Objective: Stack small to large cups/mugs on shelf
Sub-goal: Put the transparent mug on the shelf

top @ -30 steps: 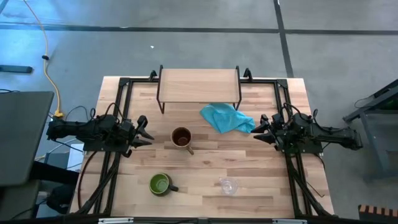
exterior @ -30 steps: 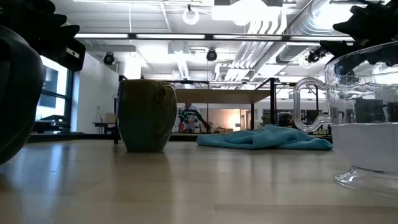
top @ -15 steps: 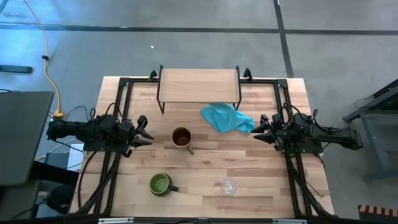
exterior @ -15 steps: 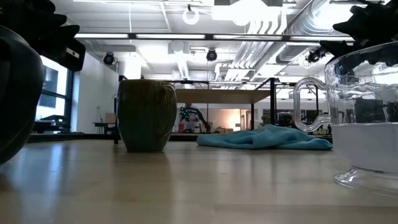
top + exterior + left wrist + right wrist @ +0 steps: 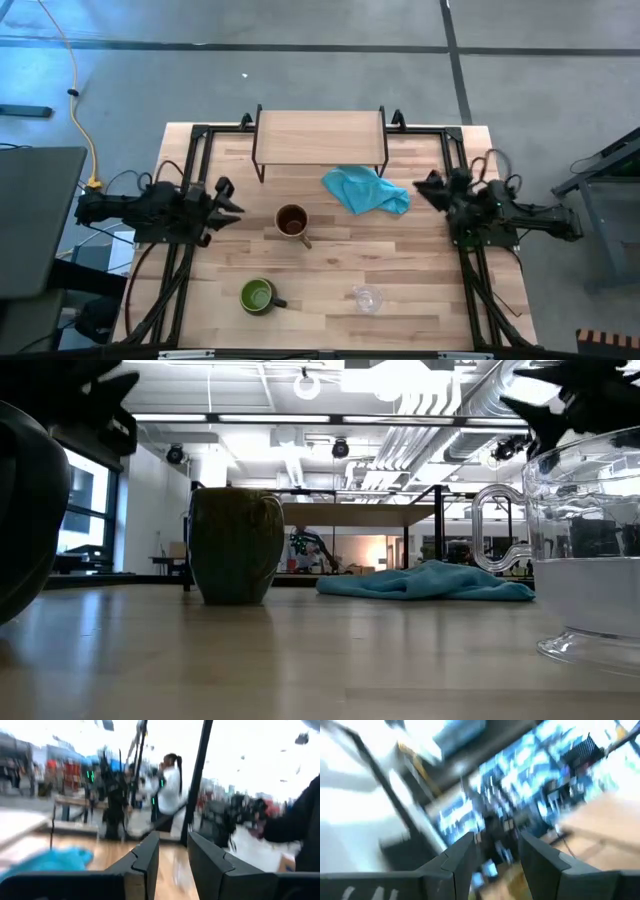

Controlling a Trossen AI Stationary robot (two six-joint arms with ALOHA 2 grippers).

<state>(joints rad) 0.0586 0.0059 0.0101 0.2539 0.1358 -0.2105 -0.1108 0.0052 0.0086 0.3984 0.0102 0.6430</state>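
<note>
**Both claws empty, cups on the worktop**

My left claw [image 5: 228, 196] sits at the left side of the worktop [image 5: 330, 300], fingers parted by a narrow gap, nothing between them. In my left wrist view the claw [image 5: 172, 851] looks past a blue cloth [image 5: 50, 861] toward a person [image 5: 169, 790] standing in the room beyond.

My right claw [image 5: 426, 187] sits at the right side, fingers partly open, empty. My right wrist view [image 5: 496, 850] is blurred; nothing there I can identify.

Tan-brown mug [image 5: 292, 222]: upright, near mid-worktop, closer to my left claw, apart from it. Dark mug with green inside [image 5: 258, 296]: nearer the front edge, left of centre. Clear glass cup [image 5: 367, 298]: front edge, right of centre, well apart from both claws.

Shelf [image 5: 320, 136]: at the back edge, bare on top. The cloth [image 5: 364, 190] lies just in front of its right end, close to my right claw.

No readable writing or labels.
</note>
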